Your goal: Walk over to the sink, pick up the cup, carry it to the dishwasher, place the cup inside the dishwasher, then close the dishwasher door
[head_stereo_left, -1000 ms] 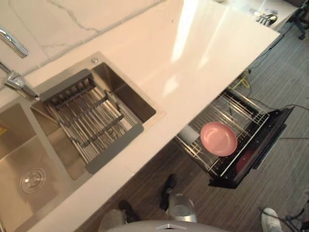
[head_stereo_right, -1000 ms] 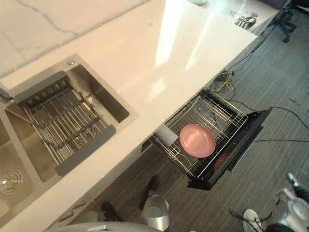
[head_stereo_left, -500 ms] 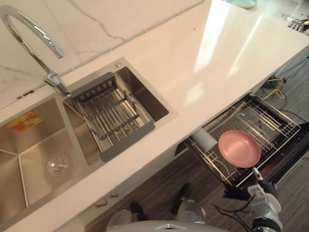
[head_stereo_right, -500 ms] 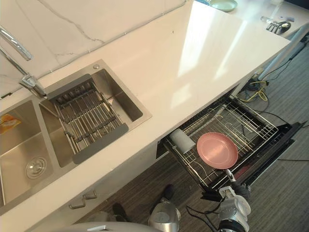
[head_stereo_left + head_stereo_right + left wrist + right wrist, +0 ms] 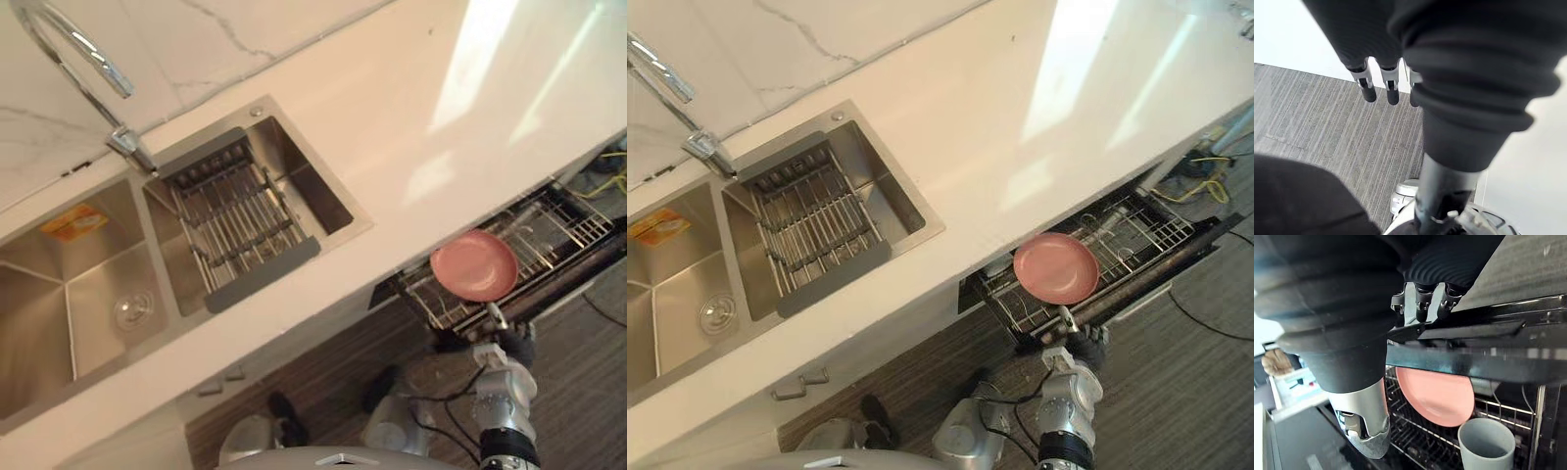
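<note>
A grey cup [image 5: 1487,444] lies on its side in the dishwasher's wire rack [image 5: 1129,229], next to a pink plate [image 5: 474,266]. The rack is pulled out below the white counter. My right hand [image 5: 510,349] is at the front edge of the dark dishwasher door [image 5: 1146,284], which slants up under the rack. Its fingers [image 5: 1420,301] rest against that edge, open and holding nothing. My left hand [image 5: 1377,87] hangs over the grey floor with straight fingers, open and empty.
A steel double sink [image 5: 88,284] with a grey drying rack [image 5: 240,220] and a curved tap [image 5: 83,64] lies to the left in the white counter [image 5: 460,117]. Yellow cables [image 5: 1207,162] lie on the floor beyond the dishwasher.
The camera has swung, so the whole scene shifted. My right hand came down to the flat door's front edge, and the door now tilts upward.
</note>
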